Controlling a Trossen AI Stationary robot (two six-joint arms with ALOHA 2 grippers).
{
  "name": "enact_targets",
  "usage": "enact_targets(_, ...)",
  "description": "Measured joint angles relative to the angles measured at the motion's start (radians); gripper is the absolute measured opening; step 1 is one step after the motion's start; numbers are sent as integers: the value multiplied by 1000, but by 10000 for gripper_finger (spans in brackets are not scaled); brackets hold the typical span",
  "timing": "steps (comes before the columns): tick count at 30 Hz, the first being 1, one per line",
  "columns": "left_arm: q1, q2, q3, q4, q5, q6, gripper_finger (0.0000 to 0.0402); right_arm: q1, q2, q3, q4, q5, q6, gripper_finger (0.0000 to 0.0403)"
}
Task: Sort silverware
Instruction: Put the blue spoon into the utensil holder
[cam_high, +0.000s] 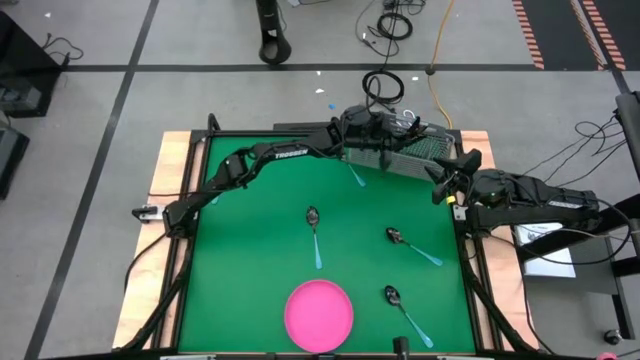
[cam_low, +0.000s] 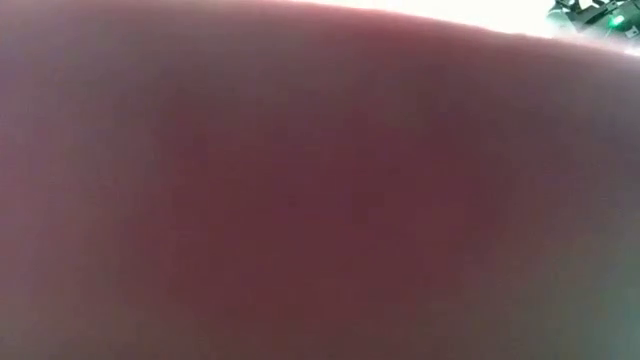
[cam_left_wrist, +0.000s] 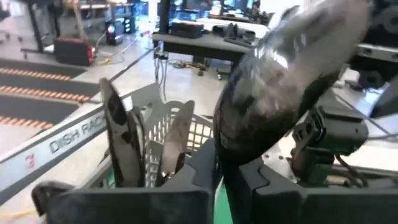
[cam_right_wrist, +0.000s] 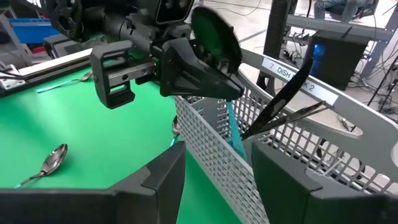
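My left gripper (cam_high: 362, 140) reaches to the table's far edge and is shut on a spoon (cam_right_wrist: 216, 34). The spoon has a dark shiny bowl and a light-blue handle (cam_right_wrist: 234, 132). It is right at the near wall of the grey mesh basket (cam_high: 420, 150). Several utensils (cam_left_wrist: 118, 137) stand upright in the basket. Three more spoons lie flat on the green mat (cam_high: 313, 230) (cam_high: 410, 244) (cam_high: 404, 308). My right gripper (cam_right_wrist: 214, 186) waits open by the basket's right end, with nothing between its fingers. My left gripper pinches the spoon between its two fingers just below the bowl (cam_left_wrist: 227, 152). The fingers (cam_right_wrist: 193, 68) come at it level and lie across the spoon. The spoon stands roughly upright and lifted clear, bowl up. Its blue handle hangs down by the top edge of the basket's wall.
A round pink plate (cam_high: 320, 313) sits at the mat's near edge. In the low view a blurred pink surface hides almost everything. A further blue-handled utensil (cam_right_wrist: 59, 84) lies at the mat's left side. Cables run along the floor behind the basket.
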Motion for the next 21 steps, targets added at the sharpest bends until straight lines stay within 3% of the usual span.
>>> enact_targets(10,-2,-2,0,-17,-26,-80,114,0,0,0,-2,-3,23,171)
enact_targets(17,4,-8,0,-27,-19,-84,142,0,0,0,-4,-24,30,171)
enact_targets(21,17,-20,0,-42,57,-84,148,0,0,0,-4,-27,30,171)
